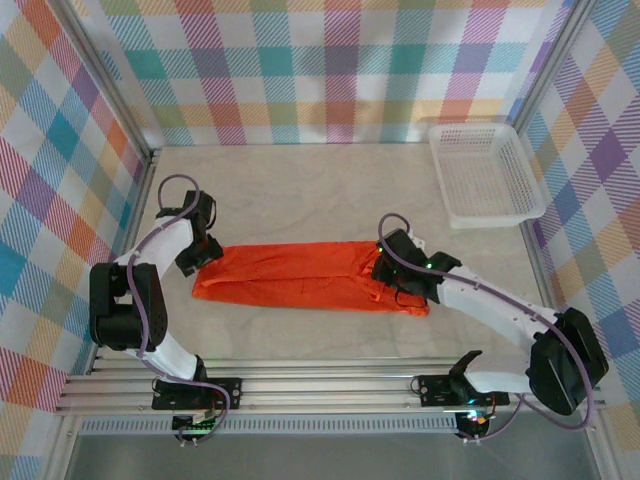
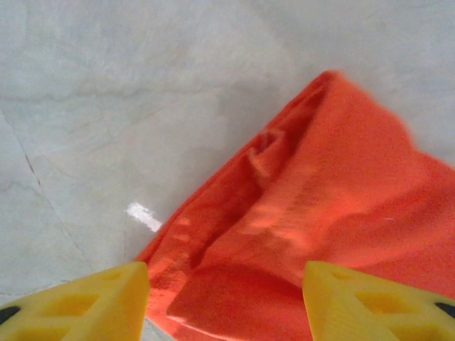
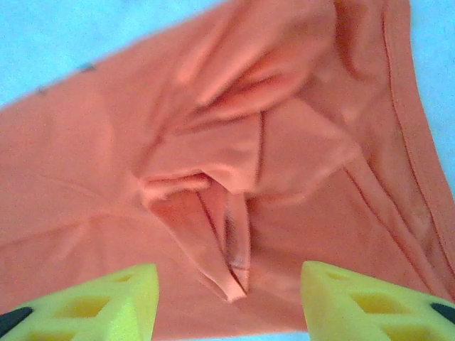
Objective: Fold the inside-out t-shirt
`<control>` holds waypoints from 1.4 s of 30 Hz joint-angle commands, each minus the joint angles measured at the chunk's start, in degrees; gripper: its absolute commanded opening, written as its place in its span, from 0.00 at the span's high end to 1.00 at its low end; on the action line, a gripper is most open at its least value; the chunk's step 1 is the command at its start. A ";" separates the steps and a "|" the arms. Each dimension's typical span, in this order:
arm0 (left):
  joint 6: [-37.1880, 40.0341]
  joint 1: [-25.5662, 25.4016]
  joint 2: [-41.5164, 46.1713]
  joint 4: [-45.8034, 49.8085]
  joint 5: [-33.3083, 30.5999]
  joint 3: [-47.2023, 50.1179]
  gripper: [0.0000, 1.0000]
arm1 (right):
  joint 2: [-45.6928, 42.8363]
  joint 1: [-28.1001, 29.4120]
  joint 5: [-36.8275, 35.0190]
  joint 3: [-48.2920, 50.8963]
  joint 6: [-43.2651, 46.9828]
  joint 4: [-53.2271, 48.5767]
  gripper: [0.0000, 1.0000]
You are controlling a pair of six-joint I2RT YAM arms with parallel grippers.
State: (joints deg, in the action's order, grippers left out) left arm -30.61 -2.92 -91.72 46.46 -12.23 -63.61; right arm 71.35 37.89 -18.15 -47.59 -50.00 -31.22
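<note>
Table (image 1: pixel 330 180) | t-shirt (image 1: pixel 300 278) strip | left end effector (image 2: pixel 226 298), right end effector (image 3: pixel 229 298) spread

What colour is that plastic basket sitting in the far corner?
The basket is white, clearest in the top external view.

The t-shirt (image 1: pixel 300 277) lies in a long band, left to right, across the tabletop (image 1: pixel 300 190). The left claw (image 1: pixel 193 264) is at its left end, the right claw (image 1: pixel 385 268) over its right end. A basket (image 1: pixel 441 170) sits in the far right corner, well apart.
</note>
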 commanded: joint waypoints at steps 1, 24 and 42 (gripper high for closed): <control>-0.13 -3.19 2.13 1.87 -1.71 -4.08 0.41 | 2.56 -5.60 5.47 -3.74 7.50 0.53 0.44; -5.10 3.58 3.12 0.12 16.01 10.31 0.43 | 17.06 -8.30 18.79 -11.25 14.84 0.10 0.41; -10.02 6.04 7.86 -3.33 12.52 11.44 0.32 | 16.18 -8.29 21.02 -8.72 13.97 1.22 0.42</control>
State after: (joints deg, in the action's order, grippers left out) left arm -38.63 1.67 -86.85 43.90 1.41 -53.06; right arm 87.70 29.32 1.78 -56.66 -36.36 -30.46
